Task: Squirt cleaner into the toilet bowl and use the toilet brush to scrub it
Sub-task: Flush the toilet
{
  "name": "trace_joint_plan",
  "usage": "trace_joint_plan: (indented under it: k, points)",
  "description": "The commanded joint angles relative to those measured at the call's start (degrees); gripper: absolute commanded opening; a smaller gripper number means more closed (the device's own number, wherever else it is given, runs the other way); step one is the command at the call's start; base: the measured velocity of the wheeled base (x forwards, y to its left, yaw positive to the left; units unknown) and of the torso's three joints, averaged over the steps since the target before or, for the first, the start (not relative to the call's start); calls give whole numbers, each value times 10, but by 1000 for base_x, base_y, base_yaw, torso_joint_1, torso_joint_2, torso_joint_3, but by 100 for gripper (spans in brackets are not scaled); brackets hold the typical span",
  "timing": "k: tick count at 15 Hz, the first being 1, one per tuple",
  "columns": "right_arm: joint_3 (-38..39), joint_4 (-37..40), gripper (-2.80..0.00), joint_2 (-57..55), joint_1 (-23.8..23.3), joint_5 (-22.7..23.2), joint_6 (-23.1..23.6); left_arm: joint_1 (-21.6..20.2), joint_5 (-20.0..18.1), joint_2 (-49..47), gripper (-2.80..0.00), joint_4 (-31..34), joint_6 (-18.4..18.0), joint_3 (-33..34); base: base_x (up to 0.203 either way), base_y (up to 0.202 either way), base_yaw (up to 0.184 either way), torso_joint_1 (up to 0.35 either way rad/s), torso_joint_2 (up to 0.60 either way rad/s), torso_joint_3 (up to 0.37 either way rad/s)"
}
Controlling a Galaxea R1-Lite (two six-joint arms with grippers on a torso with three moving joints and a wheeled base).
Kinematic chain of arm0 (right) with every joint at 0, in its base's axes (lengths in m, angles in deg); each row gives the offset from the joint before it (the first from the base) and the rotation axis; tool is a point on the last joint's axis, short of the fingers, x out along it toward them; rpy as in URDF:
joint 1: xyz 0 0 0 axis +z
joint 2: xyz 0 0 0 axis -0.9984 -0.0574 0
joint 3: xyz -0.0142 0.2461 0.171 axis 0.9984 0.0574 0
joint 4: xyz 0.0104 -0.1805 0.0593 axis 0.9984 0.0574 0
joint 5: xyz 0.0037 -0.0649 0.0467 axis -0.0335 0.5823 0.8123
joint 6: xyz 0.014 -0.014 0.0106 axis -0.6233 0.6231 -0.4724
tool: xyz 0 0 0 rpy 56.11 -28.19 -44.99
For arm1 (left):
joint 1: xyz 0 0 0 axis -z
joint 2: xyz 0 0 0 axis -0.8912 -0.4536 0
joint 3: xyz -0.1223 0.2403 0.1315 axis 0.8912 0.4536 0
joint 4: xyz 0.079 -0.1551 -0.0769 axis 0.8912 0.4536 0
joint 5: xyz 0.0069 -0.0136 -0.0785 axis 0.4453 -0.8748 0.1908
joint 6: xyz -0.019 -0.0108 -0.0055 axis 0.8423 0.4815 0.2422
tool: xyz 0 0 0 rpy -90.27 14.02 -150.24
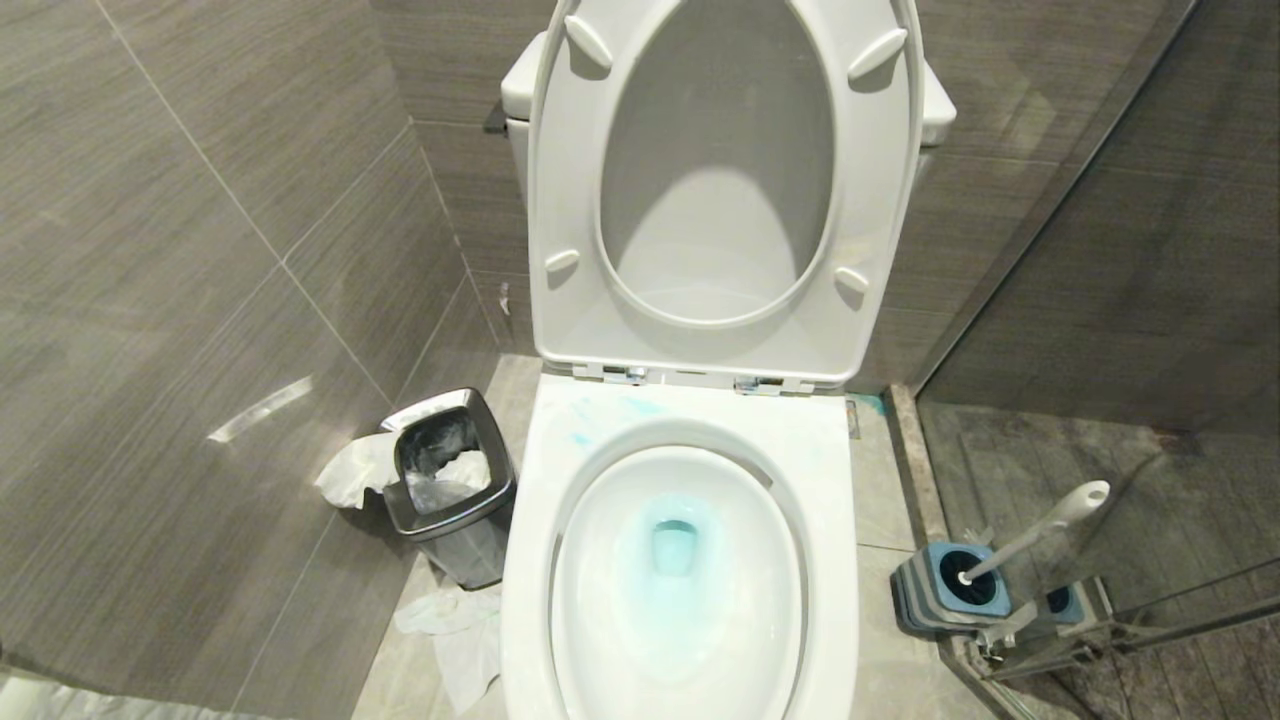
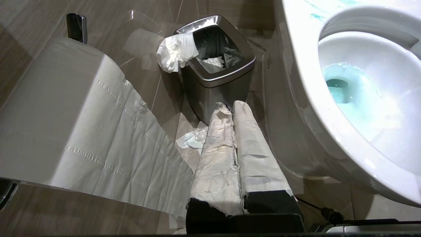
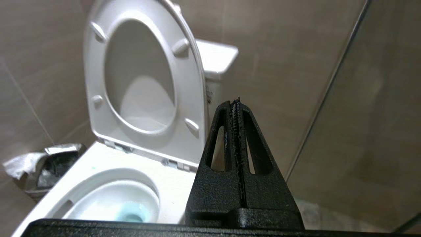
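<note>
The white toilet bowl [image 1: 820,560] stands open, its seat and lid [image 1: 560,200] raised. Turquoise cleaner [image 1: 672,545] tints the water in the basin, with faint smears on the rim [image 1: 640,407]. The toilet brush [image 1: 1040,530] stands in its blue-and-grey holder [image 1: 945,590] on the floor to the right of the bowl; its bristle head is hidden in the holder. Neither arm shows in the head view. My left gripper [image 2: 230,106], its fingers wrapped in white paper, is shut and empty beside the bowl [image 2: 296,98]. My right gripper [image 3: 235,102] is shut and empty, to the right of the raised seat [image 3: 95,98].
A small steel bin [image 1: 450,490] with a black liner and tissue stands left of the toilet, with more tissue on the floor [image 1: 455,625]. A toilet paper roll [image 2: 49,108] hangs close to the left gripper. A glass shower partition [image 1: 1100,300] stands to the right, behind the brush holder.
</note>
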Motion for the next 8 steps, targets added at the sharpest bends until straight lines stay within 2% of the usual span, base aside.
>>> trace_joint_plan:
  k: [1,4,8]
  points:
    - [-2,16,-280,71,-1,7,0,0,0,0,-280,0,0,0,0,0,0,0,0,0]
    - [7,78,-280,134,-8,16,0,0,0,0,-280,0,0,0,0,0,0,0,0,0]
    - [63,88,-280,193,-13,14,2,0,0,0,-280,0,0,0,0,0,0,0,0,0]
